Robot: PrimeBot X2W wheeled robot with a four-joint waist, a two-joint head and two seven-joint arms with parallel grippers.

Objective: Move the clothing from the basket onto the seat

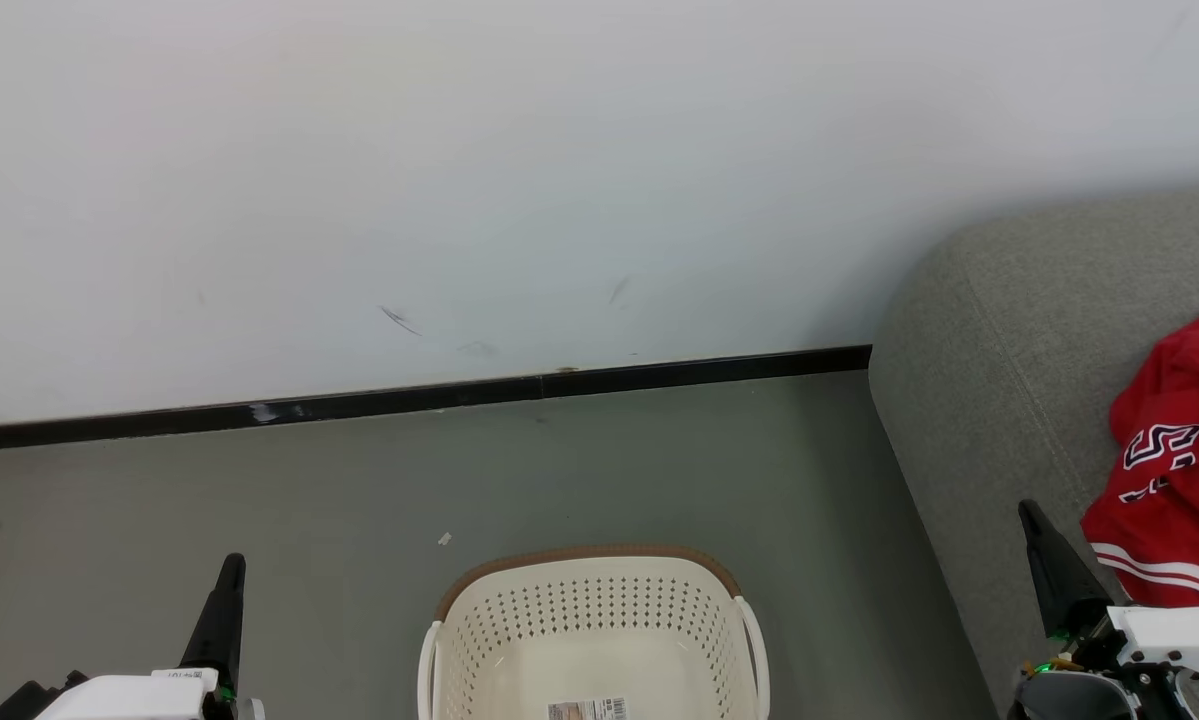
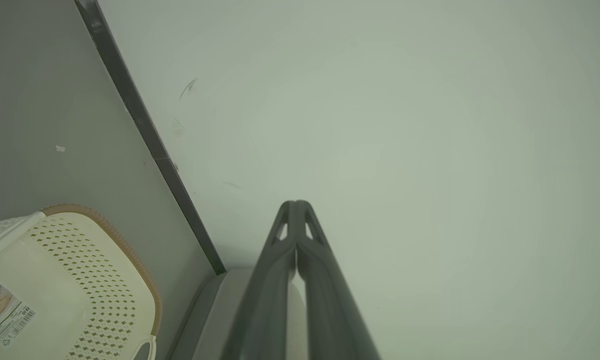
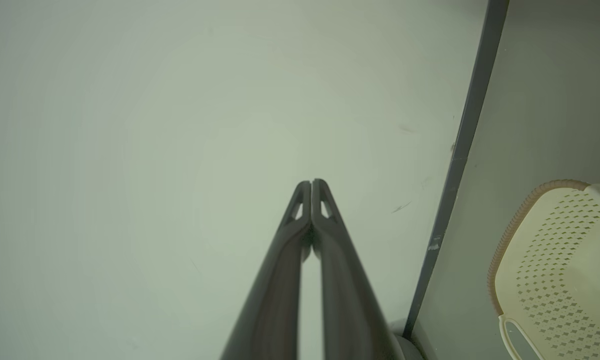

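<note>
I faced a plain white wall [image 1: 559, 150] with faint dark scuff marks [image 1: 399, 320]; a black skirting strip [image 1: 409, 398] ran along its foot, meeting the smooth grey floor [image 1: 259, 480], where a tiny white scrap [image 1: 444, 539] lay.

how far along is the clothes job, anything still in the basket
Done: red clothing lies on the grey seat, and the basket shows a bare bottom with just a label. In hand: nothing; the left gripper and right gripper are shut and empty. Left: seemingly nothing, though the basket's near end is cut off.
</note>
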